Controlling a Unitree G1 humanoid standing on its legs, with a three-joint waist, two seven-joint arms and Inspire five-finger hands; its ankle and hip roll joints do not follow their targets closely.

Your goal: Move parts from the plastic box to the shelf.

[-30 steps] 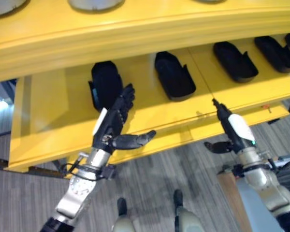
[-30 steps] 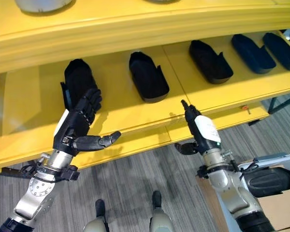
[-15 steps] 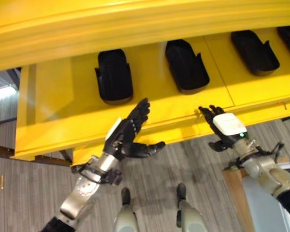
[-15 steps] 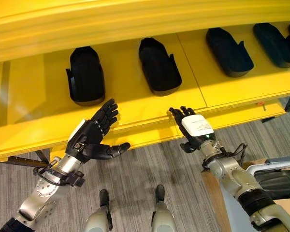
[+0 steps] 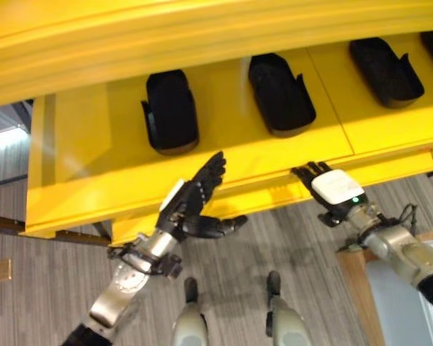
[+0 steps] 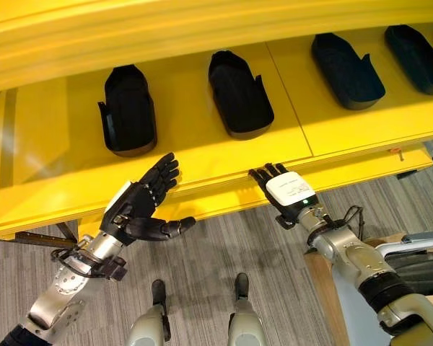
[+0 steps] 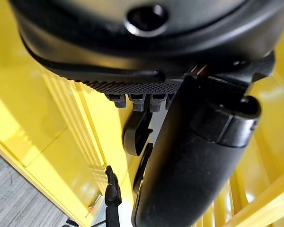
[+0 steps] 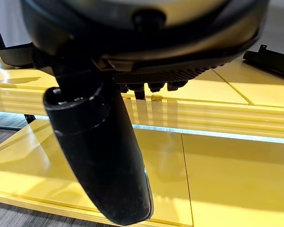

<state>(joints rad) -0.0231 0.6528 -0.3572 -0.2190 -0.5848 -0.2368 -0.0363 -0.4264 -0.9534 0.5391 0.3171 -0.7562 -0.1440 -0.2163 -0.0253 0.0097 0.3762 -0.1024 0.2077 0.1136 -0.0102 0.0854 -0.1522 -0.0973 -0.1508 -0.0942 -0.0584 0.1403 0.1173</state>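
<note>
Right eye view showed both dark hands, left hand [image 6: 137, 205] and right hand [image 6: 283, 189], empty with fingers spread wide, just before the yellow metal shelf [image 6: 50, 137] bearing black moulded plastic parts [image 6: 128, 109].

Upper board: the yellow shelf [image 6: 202, 155] has a board [image 6: 202, 36] overhanging it from above.
Obstacles: black parts [image 6: 128, 108] [image 6: 239, 94] [image 6: 346, 61] stand in a row on the shelf.
Gaps: bare yellow strips lie between neighbouring parts.
Left end: bare shelf left of the leftmost part.
Near edge: a free strip runs in front of the parts, where the open left hand [image 6: 141, 202] and right hand [image 6: 285, 191] are.
</note>
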